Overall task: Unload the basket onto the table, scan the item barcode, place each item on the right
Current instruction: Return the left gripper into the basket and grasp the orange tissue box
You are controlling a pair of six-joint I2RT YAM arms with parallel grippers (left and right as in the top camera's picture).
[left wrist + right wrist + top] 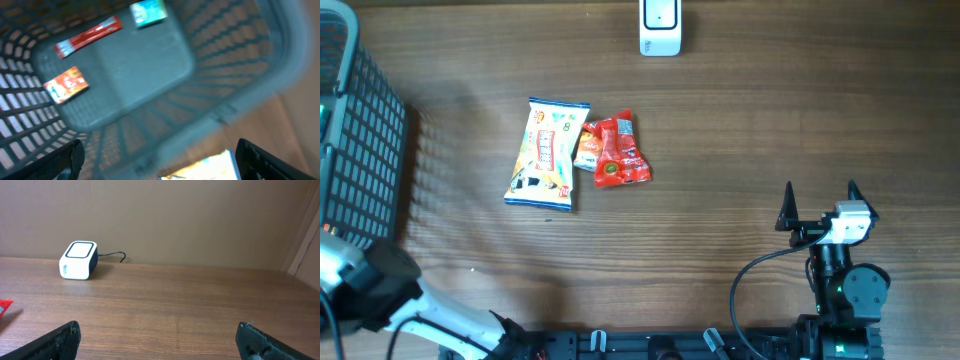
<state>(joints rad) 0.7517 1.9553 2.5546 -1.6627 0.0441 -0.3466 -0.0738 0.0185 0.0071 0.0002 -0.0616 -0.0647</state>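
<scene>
A white-and-yellow snack packet (548, 153) lies flat mid-table, with a red packet (618, 152) and a small orange one (587, 147) touching beside it. The white barcode scanner (660, 28) stands at the far edge, also seen as the scanner (78, 260) in the right wrist view. My right gripper (820, 190) rests open and empty at the near right, well clear of the packets. My left gripper (157, 145) is open above the grey basket (235, 65), with nothing between its fingers. A blurred white packet with a blue edge (202, 170) shows at the bottom of the left wrist view.
The basket (360, 140) fills the table's left edge. Inside it lie a red stick packet (89, 36), a teal packet (148, 12) and an orange packet (66, 84). My left arm (380, 290) reaches in from the near left corner.
</scene>
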